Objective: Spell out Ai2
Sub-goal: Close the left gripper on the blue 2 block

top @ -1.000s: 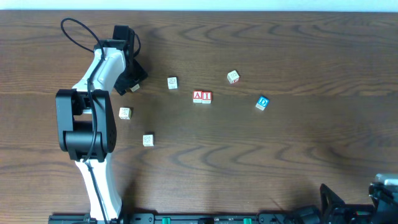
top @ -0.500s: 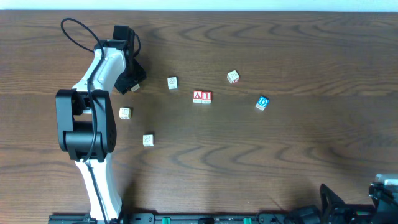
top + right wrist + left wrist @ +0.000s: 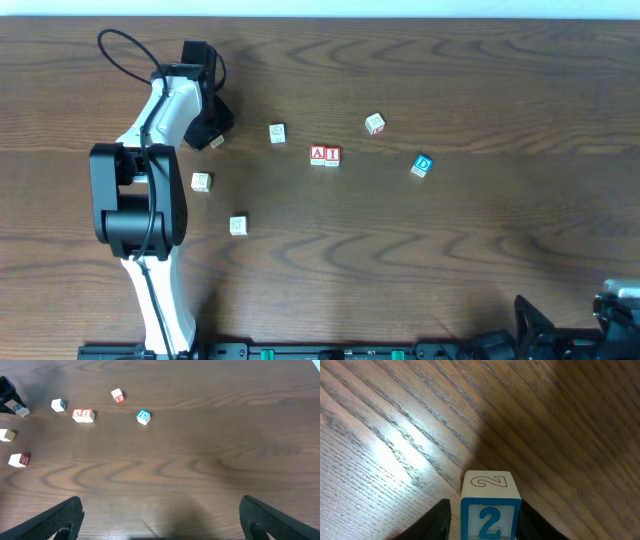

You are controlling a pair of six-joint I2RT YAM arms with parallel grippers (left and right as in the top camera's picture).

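Note:
The cube with the red "A" (image 3: pixel 318 154) and the cube with the red "I" (image 3: pixel 332 155) stand touching side by side mid-table; they also show in the right wrist view, A (image 3: pixel 78 414) and I (image 3: pixel 88 414). The cube with the blue "2" (image 3: pixel 490 510) rests on the wood between the fingers of my left gripper (image 3: pixel 485 522). The right finger is against it and a narrow gap shows at the left finger. In the overhead view this cube (image 3: pixel 215 141) is at the far left by the left gripper (image 3: pixel 210 132). My right gripper (image 3: pixel 160 520) is wide open and empty, near the front right.
The blue "D" cube (image 3: pixel 422 165) lies right of the A and I pair. Pale cubes sit at the back centre (image 3: pixel 277 132), back right (image 3: pixel 374 123), and left front (image 3: pixel 201 181) (image 3: pixel 237 225). The left arm's base (image 3: pixel 238 351) stands at the left.
The left gripper has closed partway around the "2" cube. The other cubes and the right arm have not moved.

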